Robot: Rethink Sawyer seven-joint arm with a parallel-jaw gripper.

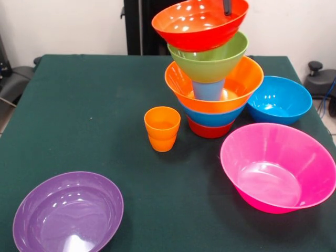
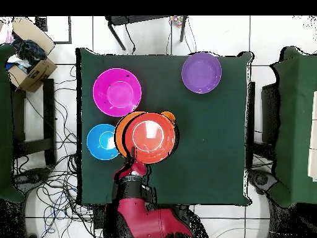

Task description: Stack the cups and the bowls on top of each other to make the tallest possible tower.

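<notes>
The tower [image 1: 212,79] stands right of the table's middle. From the bottom it is a red-orange bowl [image 1: 209,129], a blue bowl [image 1: 212,117], an orange bowl [image 1: 181,86], a light blue cup [image 1: 207,90], a lime green bowl [image 1: 210,62] and a tilted red-orange bowl [image 1: 197,26] on top. My gripper [image 1: 227,7] reaches down at the top bowl's raised rim; its grip is hidden. One orange cup stands left of the tower. From overhead the top bowl [image 2: 148,139] covers the tower, with my arm [image 2: 132,186] behind it.
A second blue bowl [image 1: 279,100] [image 2: 101,141] sits right of the tower. A large pink bowl [image 1: 278,168] [image 2: 116,93] and a purple bowl [image 1: 68,212] [image 2: 201,72] lie nearer the front edge. A cardboard box [image 2: 31,62] and cables lie on the floor.
</notes>
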